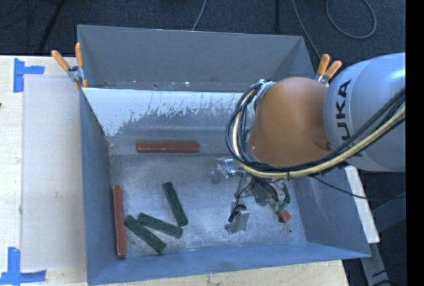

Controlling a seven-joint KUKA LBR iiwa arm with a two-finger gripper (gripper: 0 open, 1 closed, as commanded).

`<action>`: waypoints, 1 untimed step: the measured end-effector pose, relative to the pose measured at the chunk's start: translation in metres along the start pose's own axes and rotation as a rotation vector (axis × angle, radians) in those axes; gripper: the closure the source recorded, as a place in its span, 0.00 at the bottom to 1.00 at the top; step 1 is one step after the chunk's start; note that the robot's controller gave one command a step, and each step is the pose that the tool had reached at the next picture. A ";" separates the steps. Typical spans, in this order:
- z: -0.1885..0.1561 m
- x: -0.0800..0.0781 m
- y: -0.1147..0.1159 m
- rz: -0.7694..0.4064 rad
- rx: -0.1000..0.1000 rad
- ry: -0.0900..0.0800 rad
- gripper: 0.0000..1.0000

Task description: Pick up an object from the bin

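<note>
My gripper [236, 220] hangs low over the bare floor in the right half of the bin, under the arm's orange cover, with nothing seen in it. The nearest loose thing is a red-brown piece, partly hidden, just right of the gripper's fingers. A dark green bar [175, 203] lies slanted to the gripper's left and apart from it. Two more dark green bars [159, 224] [144, 234] lie crossed near the front left. A red-brown bar [167, 146] rests along the foot of the back wall.
A second red-brown bar [118, 222] lies lengthwise against the left wall. The arm and its cables cover the bin's right rear part. Bare floor stretches between the gripper and the green bars.
</note>
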State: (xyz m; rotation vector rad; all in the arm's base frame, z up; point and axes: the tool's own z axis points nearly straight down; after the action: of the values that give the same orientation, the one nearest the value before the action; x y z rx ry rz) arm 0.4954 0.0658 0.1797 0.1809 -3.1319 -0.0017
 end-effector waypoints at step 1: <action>0.097 -0.037 0.071 0.072 -0.001 0.002 0.00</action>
State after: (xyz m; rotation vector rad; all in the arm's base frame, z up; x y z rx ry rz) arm 0.5235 0.1401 0.0824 0.0686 -3.1346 -0.0028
